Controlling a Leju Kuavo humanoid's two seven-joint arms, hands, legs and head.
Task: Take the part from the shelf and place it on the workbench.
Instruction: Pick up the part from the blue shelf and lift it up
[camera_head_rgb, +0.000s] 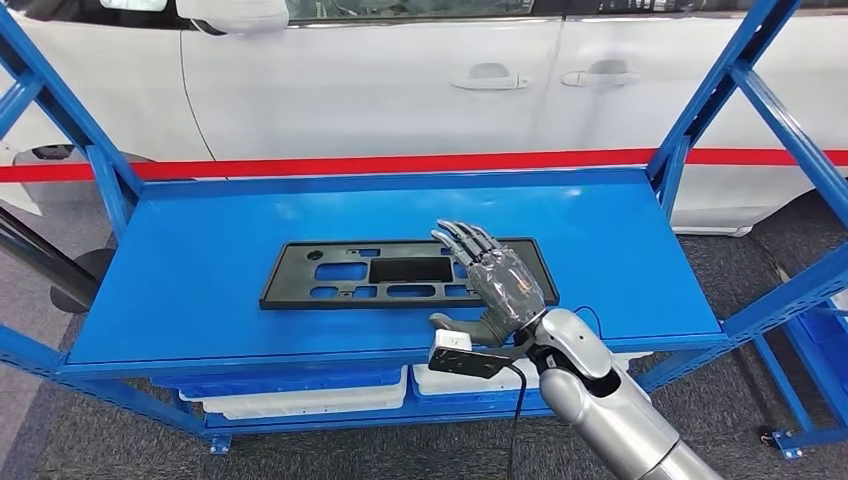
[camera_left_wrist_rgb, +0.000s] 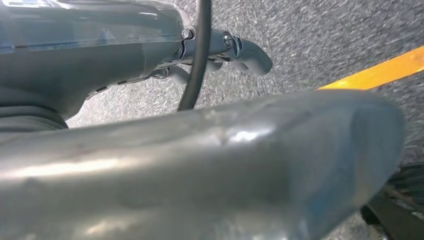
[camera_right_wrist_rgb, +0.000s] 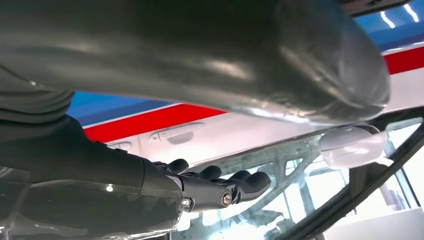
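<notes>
One black part (camera_head_rgb: 405, 272), flat and with several cut-outs, lay on the blue shelf (camera_head_rgb: 200, 270), near its middle. Over the right end of the part hovered the right hand (camera_head_rgb: 497, 283), its fingers (camera_head_rgb: 466, 238) stretched out and spread, holding nothing; whether they touched the part I cannot tell. Behind the shelf stood a white car (camera_head_rgb: 400, 80). The left hand (camera_left_wrist_rgb: 220, 50) hung over grey floor (camera_left_wrist_rgb: 310, 35); its fingers held nothing, but how far they were open I cannot tell.
</notes>
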